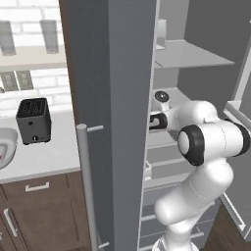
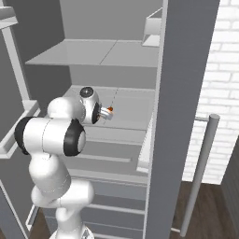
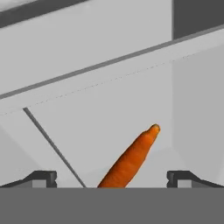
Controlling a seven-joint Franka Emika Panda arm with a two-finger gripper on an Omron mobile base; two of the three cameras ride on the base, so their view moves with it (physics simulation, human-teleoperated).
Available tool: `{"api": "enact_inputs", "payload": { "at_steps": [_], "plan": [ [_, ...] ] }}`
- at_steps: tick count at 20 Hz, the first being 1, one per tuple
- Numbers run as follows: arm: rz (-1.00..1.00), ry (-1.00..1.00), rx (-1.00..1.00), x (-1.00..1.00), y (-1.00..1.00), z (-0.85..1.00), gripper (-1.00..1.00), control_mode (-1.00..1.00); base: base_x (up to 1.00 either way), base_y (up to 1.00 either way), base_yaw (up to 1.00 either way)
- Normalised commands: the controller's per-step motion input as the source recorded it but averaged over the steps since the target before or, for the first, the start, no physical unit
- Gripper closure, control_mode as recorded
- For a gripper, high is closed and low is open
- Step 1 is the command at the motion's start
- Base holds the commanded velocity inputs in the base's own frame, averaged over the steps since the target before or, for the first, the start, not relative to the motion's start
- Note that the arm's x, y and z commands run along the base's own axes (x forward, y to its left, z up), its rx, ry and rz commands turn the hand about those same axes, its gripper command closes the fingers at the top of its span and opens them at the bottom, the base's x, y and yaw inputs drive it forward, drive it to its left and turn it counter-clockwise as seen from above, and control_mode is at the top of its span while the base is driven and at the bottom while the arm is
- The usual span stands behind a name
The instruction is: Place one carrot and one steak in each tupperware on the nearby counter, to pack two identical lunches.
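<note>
Arm [image 2: 51,140]: rises from base, elbow bent, forearm reaching far, forward.
Wrist [image 2: 88,100]: level.
Gripper [image 3: 112,178]: jaws spread wide, nothing clamped.

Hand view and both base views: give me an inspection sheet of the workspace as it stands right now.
Surface: pale fridge shelf under the end effector; light counter to the left.
Job's things: one carrot lies on the shelf between the fingertips; a light tupperware sits at the counter's left edge.
Clutter: black toaster on the counter.
Grippers: end effector open, reaching into the fridge, carrot not gripped.
Cables: nothing seen.
Surroundings: open fridge door, brick wall, brown cabinets.
</note>
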Motion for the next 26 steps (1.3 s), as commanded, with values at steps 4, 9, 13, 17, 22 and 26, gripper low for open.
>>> {"api": "enact_inputs", "payload": {
  "at_steps": [4,9,13,17,22,26],
  "plan": [
    [-0.01,0.01,0.00,0.58,0.04,-0.32,-1.00,-1.00,0.00,0.00,0.00],
    [-0.01,0.02,0.00,0.56,0.02,-0.29,-1.00,-1.00,0.00,0.00,0.00],
    [-0.05,0.04,0.00,0.18,0.00,-0.49,-1.00,-1.00,0.00,0.00,0.00],
    [-0.11,0.04,0.00,-0.46,0.00,-0.69,-1.00,-1.00,0.00,0.00,0.00],
    [-0.10,0.03,0.00,-0.38,0.00,-0.61,1.00,-1.00,0.00,0.00,0.00],
    [-0.01,0.03,0.00,0.02,0.00,-0.24,1.00,-1.00,0.00,0.00,0.00]
  ]
}}
